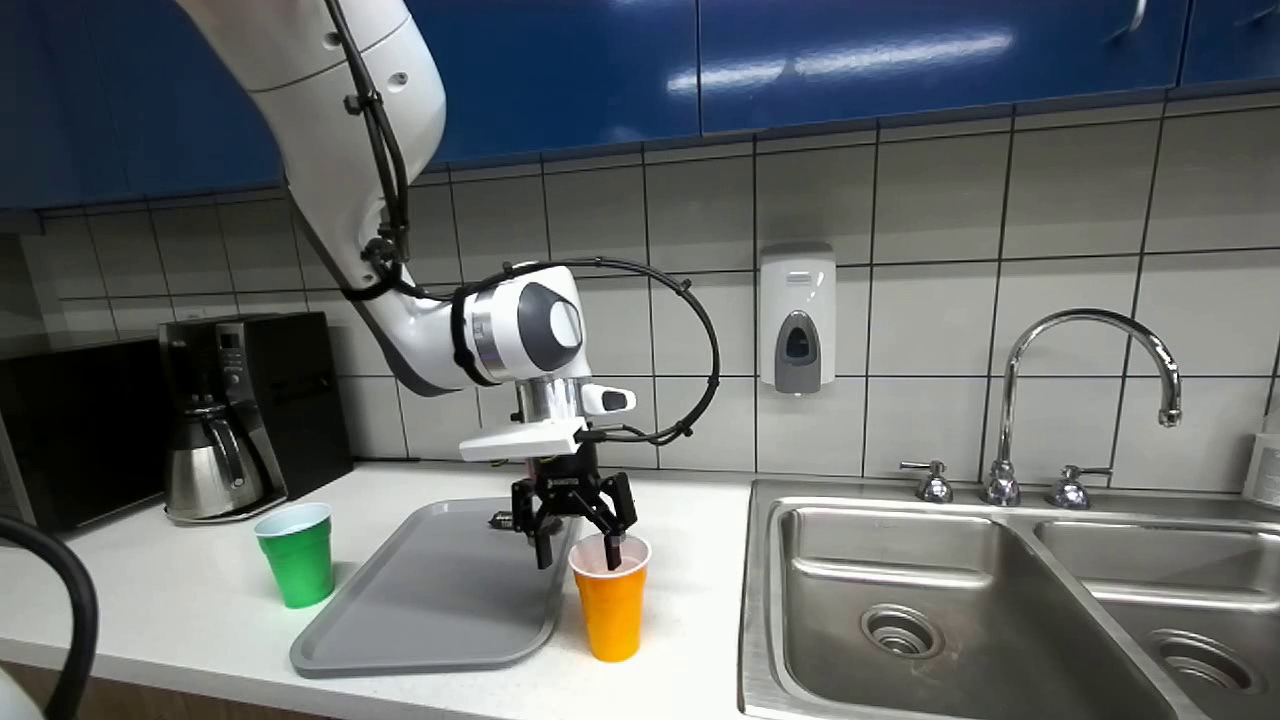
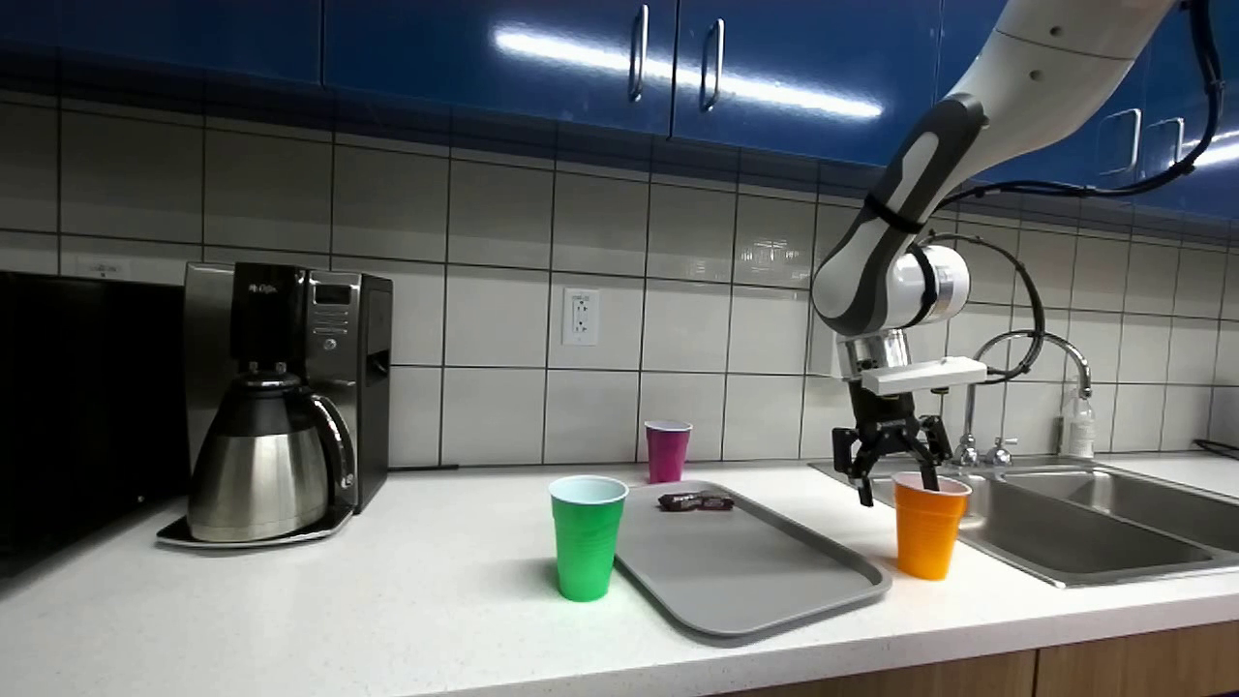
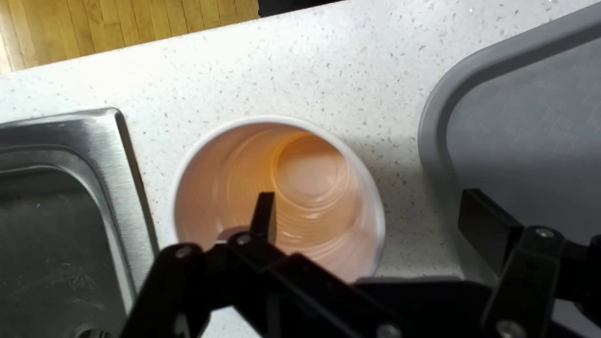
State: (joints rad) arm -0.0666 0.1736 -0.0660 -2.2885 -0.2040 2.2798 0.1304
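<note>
My gripper (image 1: 578, 565) points down with its jaws wide apart, holding nothing. An orange cup (image 2: 929, 537) with a pale inside stands upright on the counter under it. One black finger (image 3: 265, 216) is over the cup's mouth, at or slightly inside the rim; exact depth is hard to tell. The opposite finger (image 3: 488, 225) stays outside the cup, on the side of the grey tray (image 3: 530, 117). Part of the cup's rim lies between the fingers, with space on both sides. In the wrist view, the gripper body hides the rim's near edge.
A wrapped bar (image 2: 695, 501) lies on the tray's back part. A green cup (image 1: 298, 560) stands beside the tray, and a purple cup (image 2: 668, 453) near the wall. The steel sink (image 1: 765, 600) borders the orange cup's other side. A coffee maker (image 2: 334, 387) stands farther along the counter.
</note>
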